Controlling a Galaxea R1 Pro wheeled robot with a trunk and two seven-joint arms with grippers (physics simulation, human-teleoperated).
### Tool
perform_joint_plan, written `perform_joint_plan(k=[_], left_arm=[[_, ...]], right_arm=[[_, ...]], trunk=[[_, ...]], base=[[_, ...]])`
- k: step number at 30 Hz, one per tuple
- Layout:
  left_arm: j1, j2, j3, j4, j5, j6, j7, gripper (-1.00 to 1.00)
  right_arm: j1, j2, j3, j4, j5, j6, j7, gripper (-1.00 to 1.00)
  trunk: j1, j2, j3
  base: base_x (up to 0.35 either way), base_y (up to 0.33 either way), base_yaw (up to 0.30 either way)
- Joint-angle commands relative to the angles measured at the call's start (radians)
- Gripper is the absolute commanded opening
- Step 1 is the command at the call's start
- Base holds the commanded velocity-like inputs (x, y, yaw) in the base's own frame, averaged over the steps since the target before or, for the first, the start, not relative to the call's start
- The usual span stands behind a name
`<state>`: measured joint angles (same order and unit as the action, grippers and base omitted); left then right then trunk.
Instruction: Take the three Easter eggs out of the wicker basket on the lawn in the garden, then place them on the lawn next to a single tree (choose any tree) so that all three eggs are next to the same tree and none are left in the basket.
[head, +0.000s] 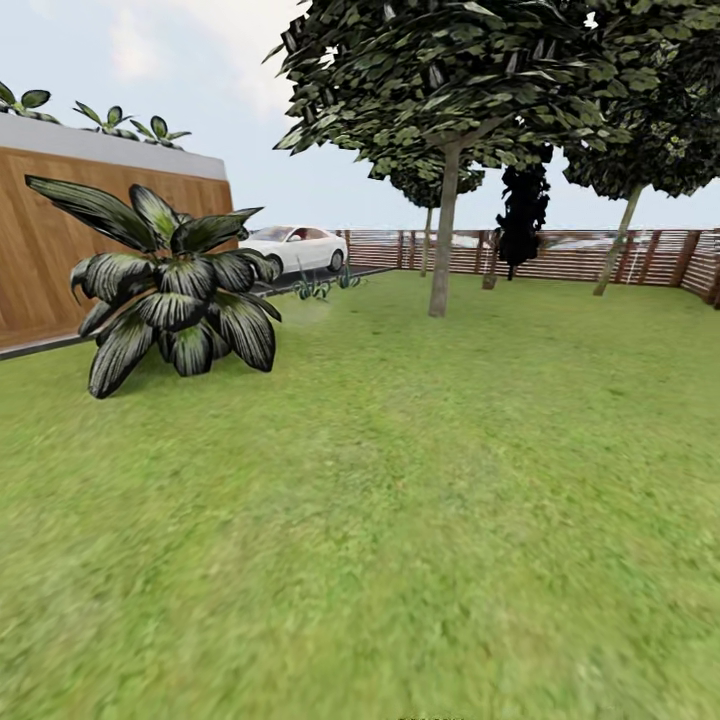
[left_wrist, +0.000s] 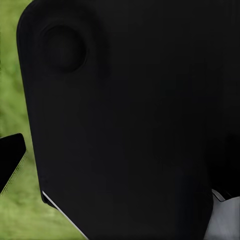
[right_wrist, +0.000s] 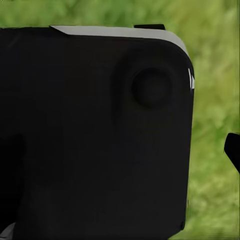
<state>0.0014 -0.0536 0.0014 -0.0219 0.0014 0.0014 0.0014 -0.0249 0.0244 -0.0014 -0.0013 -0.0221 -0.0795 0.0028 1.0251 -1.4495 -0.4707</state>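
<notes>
plant (head: 172, 290) left on lawn (head: 420, 520), tree (head: 443, 235) behind, fence (head: 580, 255) beyond

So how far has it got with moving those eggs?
Nothing looks done from here. The head view shows open lawn, a leafy plant and a pale-trunked tree ahead. The wrist views show dark robot casing over grass. Everything is left: fetching the eggs and laying them by one tree.

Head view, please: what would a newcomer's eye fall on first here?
Probably the big dark broad-leaved plant on the lawn at the left, in front of a wooden wall. Next, the tree with the pale trunk and wide leafy crown, standing mid-lawn further back, and the white car parked beyond the plant.
</notes>
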Motion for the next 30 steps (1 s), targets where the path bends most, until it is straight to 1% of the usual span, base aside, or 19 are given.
perform_joint_plan(k=[1,13,18,30], left_arm=[[0.0,0.0,0.0,-0.001,0.0,0.0,0.0,1.0],[0.0,0.0,0.002,-0.001,0.001,0.0,-0.002,1.0],[0.0,-0.016,0.002,-0.001,0.001,0.0,-0.004,1.0],[0.0,-0.021,0.0,-0.004,0.0,0.0,-0.003,1.0]], right_arm=[[-0.001,0.0,0.0,0.001,-0.002,-0.004,0.0,1.0],[-0.001,0.001,0.0,0.002,-0.002,-0.004,0.0,1.0],[-0.001,0.002,0.0,0.002,-0.002,-0.005,0.0,1.0],[-0.001,0.003,0.003,0.003,-0.002,-0.005,0.0,1.0]], trunk=[[0.0,0.0,-0.001],[0.0,0.0,-0.001],[0.0,0.0,-0.001],[0.0,0.0,-0.001]], base=[[0.0,0.0,-0.292],[0.0,0.0,-0.292],[0.0,0.0,-0.292],[0.0,0.0,-0.285]])
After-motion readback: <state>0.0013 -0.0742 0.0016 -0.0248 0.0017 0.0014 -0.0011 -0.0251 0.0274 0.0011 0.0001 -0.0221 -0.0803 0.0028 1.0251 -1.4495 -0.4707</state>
